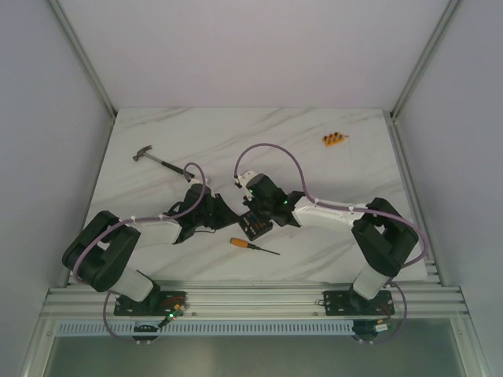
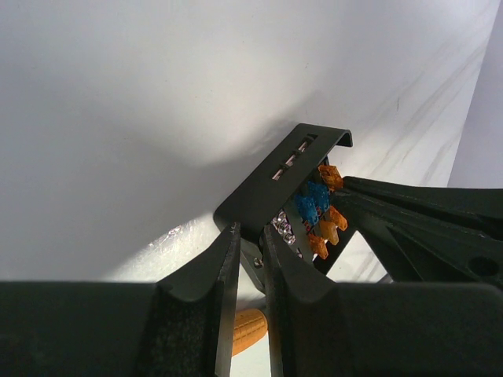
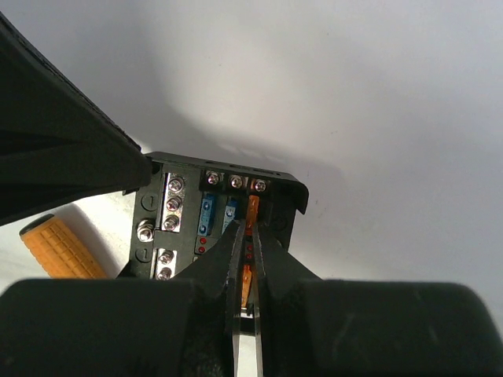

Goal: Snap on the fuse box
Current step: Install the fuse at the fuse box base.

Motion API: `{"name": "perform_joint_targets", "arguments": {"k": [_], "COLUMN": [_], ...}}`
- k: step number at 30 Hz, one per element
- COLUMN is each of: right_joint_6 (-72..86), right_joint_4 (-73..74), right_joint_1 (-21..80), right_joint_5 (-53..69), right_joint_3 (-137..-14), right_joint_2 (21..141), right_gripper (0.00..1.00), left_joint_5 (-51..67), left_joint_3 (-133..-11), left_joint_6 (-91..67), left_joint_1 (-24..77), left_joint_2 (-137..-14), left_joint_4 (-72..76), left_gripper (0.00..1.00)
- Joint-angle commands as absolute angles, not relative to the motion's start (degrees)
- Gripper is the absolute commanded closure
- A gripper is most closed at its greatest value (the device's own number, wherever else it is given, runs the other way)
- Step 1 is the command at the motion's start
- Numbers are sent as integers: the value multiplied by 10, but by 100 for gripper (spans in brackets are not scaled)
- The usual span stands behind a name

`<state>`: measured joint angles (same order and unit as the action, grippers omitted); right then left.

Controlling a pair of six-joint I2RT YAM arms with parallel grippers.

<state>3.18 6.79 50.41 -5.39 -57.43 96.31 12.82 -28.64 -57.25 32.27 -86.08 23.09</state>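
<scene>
Mid-table in the top view, the fuse box (image 1: 253, 225) sits between both arms, beside a screwdriver (image 1: 250, 247). Left gripper (image 2: 250, 247) is pinched tight on the box's near edge. Right gripper (image 3: 244, 243) has its fingers almost together over an orange fuse (image 3: 252, 209) in the box; whether they grip it, can't tell.
</scene>
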Motion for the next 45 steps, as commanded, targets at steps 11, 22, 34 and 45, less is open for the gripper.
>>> {"name": "perform_joint_targets", "arguments": {"k": [11,22,34,45], "right_joint_6": [31,46,35,19], "right_joint_4": [55,52,65,87], "right_joint_1": [514,497,488,489], "right_joint_5": [-80,-59,-23,-3], "right_joint_3": [-507,-497,-508,-564], "right_joint_2": [962,943,945,969], "right_gripper": [100,92,90,95], "left_joint_5": [106,103,104,108], "left_joint_3": [-279,-279,-283,-290], "left_joint_6": [-593,-592,-589,-585], "left_joint_1": [327,327,327,327], "left_joint_2": [-857,-853,-855,-854], "left_joint_4": [213,204,203,201], "left_gripper": [74,74,74,74]}}
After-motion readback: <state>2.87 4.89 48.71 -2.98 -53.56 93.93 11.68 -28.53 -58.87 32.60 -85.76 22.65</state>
